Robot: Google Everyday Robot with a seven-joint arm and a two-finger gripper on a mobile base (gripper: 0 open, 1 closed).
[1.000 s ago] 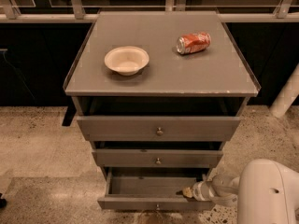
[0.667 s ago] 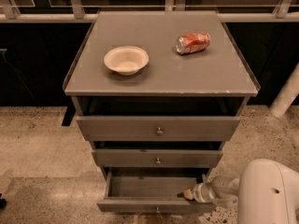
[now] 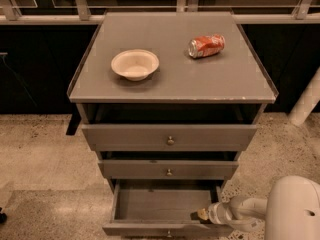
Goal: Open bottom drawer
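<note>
The bottom drawer (image 3: 160, 204) of the grey cabinet stands pulled out, showing its plain grey inside; its front (image 3: 150, 230) with a small round knob (image 3: 168, 232) lies at the frame's lower edge. My gripper (image 3: 199, 215) comes in from the right on a white arm (image 3: 240, 211) and sits at the drawer's front right corner, just inside the front panel. The mid-sized drawer (image 3: 168, 169) and the top drawer (image 3: 169, 137) stand above it, each a little ajar.
On the cabinet top (image 3: 172, 79) sit a cream bowl (image 3: 135, 64) and a red soda can (image 3: 206, 45) lying on its side. My white body (image 3: 292, 209) fills the lower right. Speckled floor (image 3: 45, 174) lies left of the cabinet. A window frame runs behind.
</note>
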